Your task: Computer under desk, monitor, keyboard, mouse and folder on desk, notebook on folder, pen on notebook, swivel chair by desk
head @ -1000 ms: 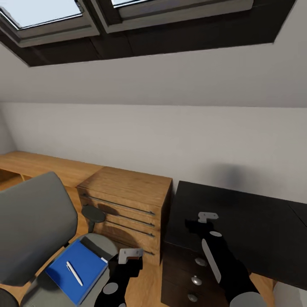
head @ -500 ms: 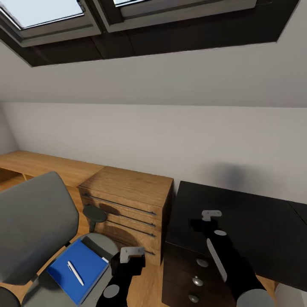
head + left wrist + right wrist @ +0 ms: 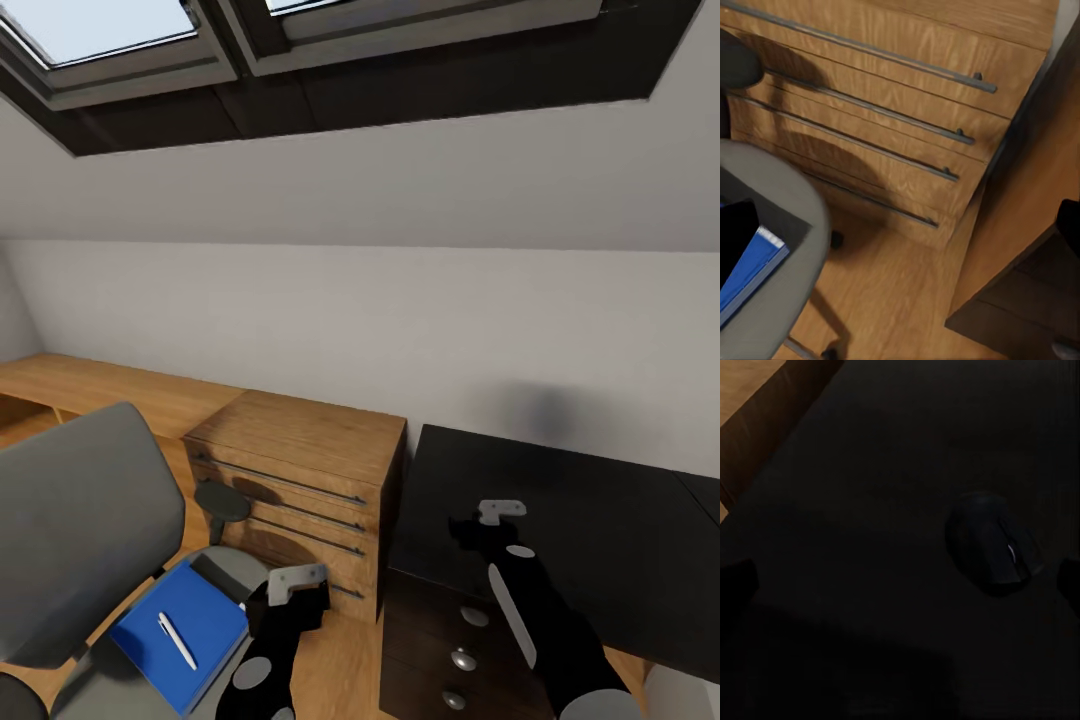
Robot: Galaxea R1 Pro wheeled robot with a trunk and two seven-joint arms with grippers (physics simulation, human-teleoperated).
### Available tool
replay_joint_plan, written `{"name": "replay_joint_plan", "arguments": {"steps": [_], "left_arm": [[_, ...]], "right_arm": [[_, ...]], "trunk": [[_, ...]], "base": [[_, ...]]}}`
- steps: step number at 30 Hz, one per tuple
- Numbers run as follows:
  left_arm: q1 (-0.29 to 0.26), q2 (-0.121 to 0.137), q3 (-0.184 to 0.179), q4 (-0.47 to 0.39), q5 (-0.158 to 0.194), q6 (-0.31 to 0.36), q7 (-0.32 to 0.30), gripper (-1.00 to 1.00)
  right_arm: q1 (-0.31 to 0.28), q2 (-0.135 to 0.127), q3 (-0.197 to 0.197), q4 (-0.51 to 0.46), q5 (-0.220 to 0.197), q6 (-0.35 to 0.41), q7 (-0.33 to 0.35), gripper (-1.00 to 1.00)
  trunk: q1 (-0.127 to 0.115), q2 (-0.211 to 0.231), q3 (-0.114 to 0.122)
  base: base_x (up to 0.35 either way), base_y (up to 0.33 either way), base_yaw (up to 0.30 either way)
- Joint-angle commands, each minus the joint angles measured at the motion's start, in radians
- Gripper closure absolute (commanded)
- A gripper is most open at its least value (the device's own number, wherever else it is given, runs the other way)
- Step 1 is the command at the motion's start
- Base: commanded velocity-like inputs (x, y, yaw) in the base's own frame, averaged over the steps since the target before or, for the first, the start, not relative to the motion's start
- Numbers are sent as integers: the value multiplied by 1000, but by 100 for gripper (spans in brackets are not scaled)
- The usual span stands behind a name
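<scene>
Fingers [image 3: 735,585] spread over mouse [image 3: 991,547], desk [image 3: 855,510]

wood drawer chest [image 3: 300,490]: light oak, four long thin metal bar handles across its front, standing against the wall | low wooden shelf [image 3: 100,390]: runs along the wall beside the chest | wooden floor [image 3: 900,300] | white sloped wall [image 3: 400,320] | skylight windows [image 3: 120,40]: dark frames, bright panes

Bright blue folder [image 3: 180,630], white pen [image 3: 176,641], grey swivel chair [image 3: 75,545], glossy black desk [image 3: 590,530].
</scene>
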Motion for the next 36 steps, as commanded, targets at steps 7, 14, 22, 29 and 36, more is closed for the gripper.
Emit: {"name": "replay_joint_plan", "arguments": {"steps": [7,14,22,29,36], "left_arm": [[-1,1,-2,-2,6,4,40,-100],[-1,2,-2,-3,5,4,41,-100],[-1,3,-2,-2,5,4,41,-100],[-1,3,-1,-3,4,3,42,-100],[-1,4,1,-2,4,2,42,-100]], "right_arm": [[1,-1,2,-41,-7,7,-19,-100],[2,-1,2,-49,-6,7,-19,-100],[2,-2,2,-48,-8,7,-15,-100],[2,-3,3,-46,-6,7,-14,-100],[2,-7,2,-41,-5,7,-12,-100]], "trunk": [[0,-1,-1],[0,-1,-1],[0,-1,-1],[0,-1,-1],[0,-1,-1]], "base": [[0,0,0],[0,-120,0],[0,-168,0],[0,-12,0],[58,-14,0]]}}
